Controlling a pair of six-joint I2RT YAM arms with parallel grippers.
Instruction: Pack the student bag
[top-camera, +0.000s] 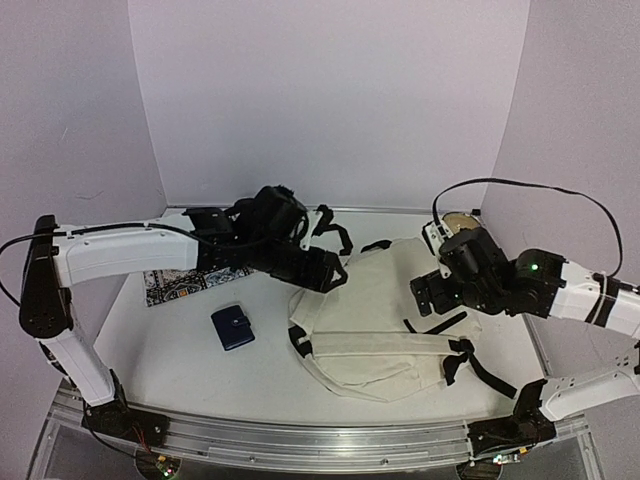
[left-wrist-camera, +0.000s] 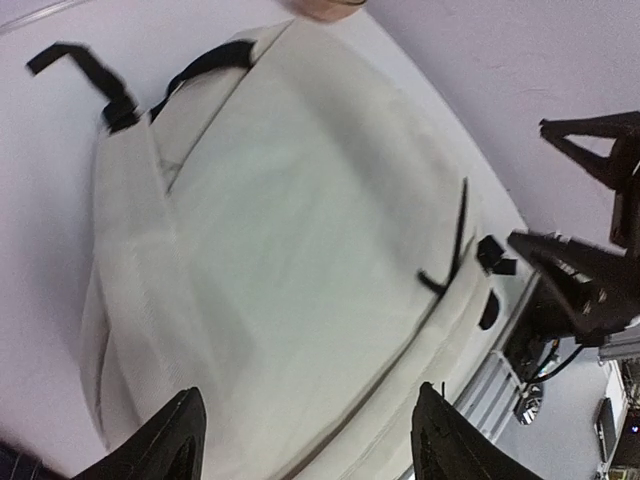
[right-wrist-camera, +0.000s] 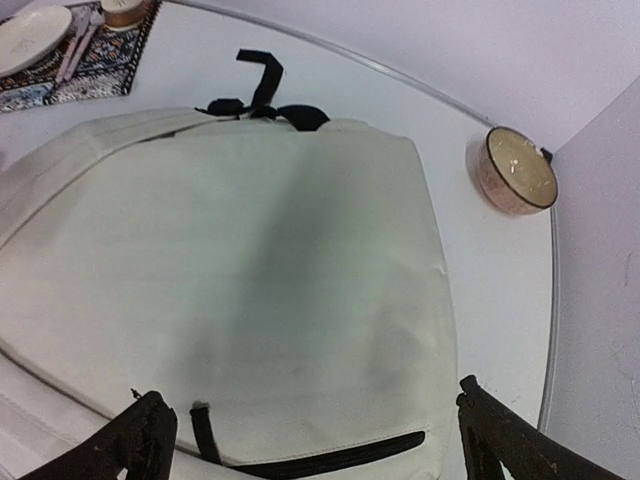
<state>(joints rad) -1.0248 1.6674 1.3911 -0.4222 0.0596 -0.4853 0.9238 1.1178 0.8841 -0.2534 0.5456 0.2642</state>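
bag (top-camera: 385, 310) lies on the counter (top-camera: 170, 370), its far left corner hidden under the left arm (top-camera: 120, 252). left fingers (left-wrist-camera: 170, 440) and right fingers (right-wrist-camera: 140, 440) gape wide, empty. bowl (top-camera: 458, 218), perhaps wooden, half hidden.

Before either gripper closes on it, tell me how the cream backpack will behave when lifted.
The backpack will probably flop and fold: it lies flat and creased on the table. It looks empty, so likely light for its size. Its loose black straps may trail and snag.

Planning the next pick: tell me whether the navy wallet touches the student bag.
Apart. Top view shows bare table between the navy wallet and the student bag.
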